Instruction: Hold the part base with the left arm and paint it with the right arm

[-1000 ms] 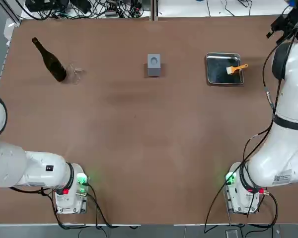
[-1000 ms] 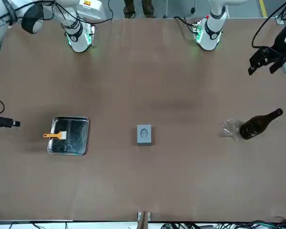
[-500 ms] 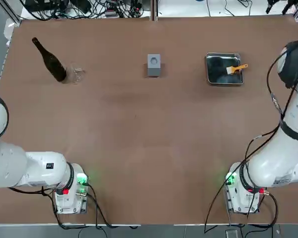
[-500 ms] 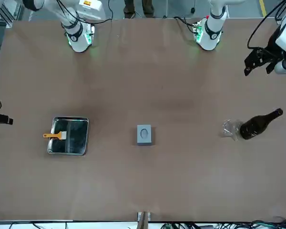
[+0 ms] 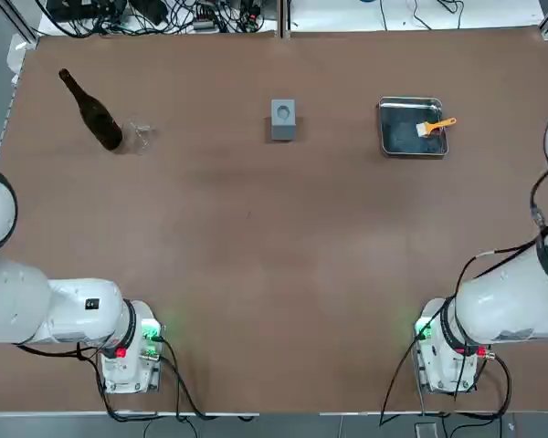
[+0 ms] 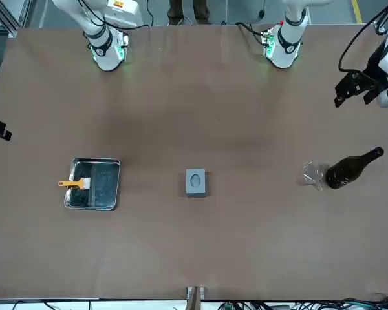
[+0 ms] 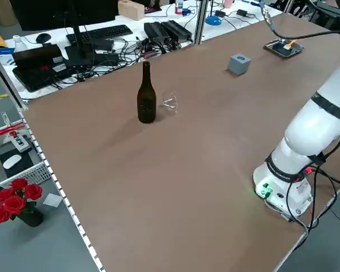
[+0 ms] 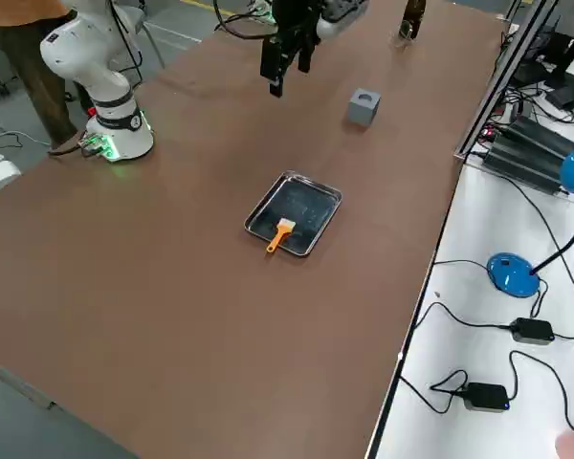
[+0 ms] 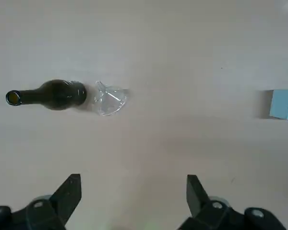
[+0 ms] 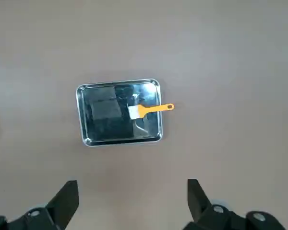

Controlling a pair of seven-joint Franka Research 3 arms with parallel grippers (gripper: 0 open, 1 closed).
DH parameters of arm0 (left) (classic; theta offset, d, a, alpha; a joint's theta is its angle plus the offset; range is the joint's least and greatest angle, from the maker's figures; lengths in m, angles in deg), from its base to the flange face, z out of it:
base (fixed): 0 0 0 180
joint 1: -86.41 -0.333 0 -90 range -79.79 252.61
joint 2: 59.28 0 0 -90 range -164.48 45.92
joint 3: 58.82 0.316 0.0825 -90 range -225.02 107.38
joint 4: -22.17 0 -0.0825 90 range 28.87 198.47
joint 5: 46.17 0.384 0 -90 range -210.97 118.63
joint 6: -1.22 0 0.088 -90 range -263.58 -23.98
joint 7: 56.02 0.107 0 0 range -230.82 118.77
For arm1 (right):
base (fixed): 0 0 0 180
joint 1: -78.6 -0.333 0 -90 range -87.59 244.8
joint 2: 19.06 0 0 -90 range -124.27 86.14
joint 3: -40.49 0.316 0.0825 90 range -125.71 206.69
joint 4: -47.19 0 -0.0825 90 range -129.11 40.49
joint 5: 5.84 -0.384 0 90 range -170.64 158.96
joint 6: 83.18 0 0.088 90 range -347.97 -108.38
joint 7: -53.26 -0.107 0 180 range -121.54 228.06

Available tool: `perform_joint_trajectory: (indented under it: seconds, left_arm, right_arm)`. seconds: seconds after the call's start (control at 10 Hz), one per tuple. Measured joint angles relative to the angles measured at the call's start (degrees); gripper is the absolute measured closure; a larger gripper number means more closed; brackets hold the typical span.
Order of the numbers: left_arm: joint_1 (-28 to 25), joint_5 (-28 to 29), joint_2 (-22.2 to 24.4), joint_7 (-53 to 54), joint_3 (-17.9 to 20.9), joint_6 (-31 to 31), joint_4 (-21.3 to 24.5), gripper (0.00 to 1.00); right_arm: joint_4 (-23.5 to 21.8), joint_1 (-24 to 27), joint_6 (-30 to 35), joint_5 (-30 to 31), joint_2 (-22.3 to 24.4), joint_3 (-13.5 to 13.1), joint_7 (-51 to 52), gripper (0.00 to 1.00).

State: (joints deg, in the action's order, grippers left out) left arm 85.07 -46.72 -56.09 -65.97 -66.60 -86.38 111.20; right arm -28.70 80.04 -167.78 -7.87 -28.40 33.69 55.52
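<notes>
A dark bottle is stood beside a clear glass funnel, and an orange brush is laid across a metal tray.

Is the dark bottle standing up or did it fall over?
Standing up. In the left side view the bottle rests on its base on the table, neck straight up, beside a small clear glass funnel.

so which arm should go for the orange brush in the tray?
Right: its open tool hangs high above the shiny metal tray holding the orange-handled brush. The left tool hangs near the dark bottle.
</notes>
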Motion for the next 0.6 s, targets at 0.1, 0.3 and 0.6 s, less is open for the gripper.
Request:
perform_joint_trajectory:
  seconds: [0.1,0.3,0.6]
  left_arm:
    - [0.0,-0.2,-0.3,0.5,-0.1,-0.1,-0.4,0.03]
    - [0.0,-0.4,-1.7,1.0,-0.2,-0.1,-1.7,0.03]
    - [0.3,-0.5,-2.6,1.2,-0.3,-0.2,-2.3,0.03]
  right_arm:
    - [-6.6,1.1,-3.9,0.8,4.4,2.9,-1.4,0.0]
    - [-16.9,1.2,-6.9,1.2,12.1,5.3,-4.2,0.0]
    - [-19.8,1.2,-6.8,1.3,16.7,6.5,-5.3,0.0]
